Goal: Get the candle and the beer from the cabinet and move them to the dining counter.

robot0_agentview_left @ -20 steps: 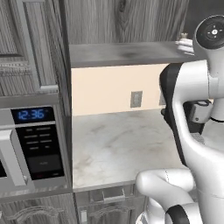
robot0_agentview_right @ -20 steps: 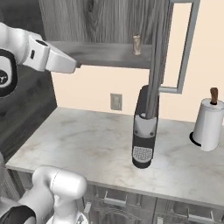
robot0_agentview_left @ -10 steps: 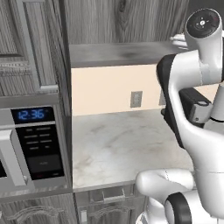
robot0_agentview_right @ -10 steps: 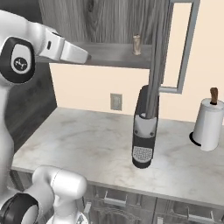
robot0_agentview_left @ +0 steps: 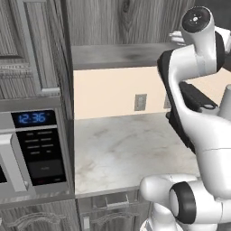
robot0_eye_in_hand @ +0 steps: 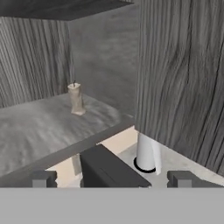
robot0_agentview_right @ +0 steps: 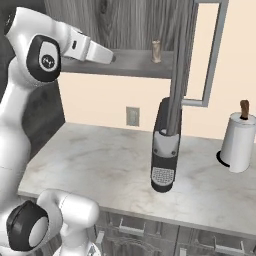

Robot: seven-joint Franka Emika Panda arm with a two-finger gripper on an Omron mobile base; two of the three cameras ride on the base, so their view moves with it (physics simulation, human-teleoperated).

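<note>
The cabinet (robot0_agentview_right: 150,20) door stands swung out, leaving the shelf (robot0_eye_in_hand: 48,122) reachable. The candle (robot0_eye_in_hand: 76,99) stands upright on that shelf, back from its front edge and toward the rear wall. The tool (robot0_eye_in_hand: 111,178) hangs outside the shelf's front edge, jaws spread wide and empty, aimed inward, probably lining up a reach for the candle. Below, a paper-towel roll (robot0_agentview_right: 238,143) sits near the worktop's (robot0_agentview_right: 100,165) right end.

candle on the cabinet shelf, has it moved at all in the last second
No. In the right base view the candle stands at the same spot on the cabinet shelf, just left of the open door's edge, as before.
</note>
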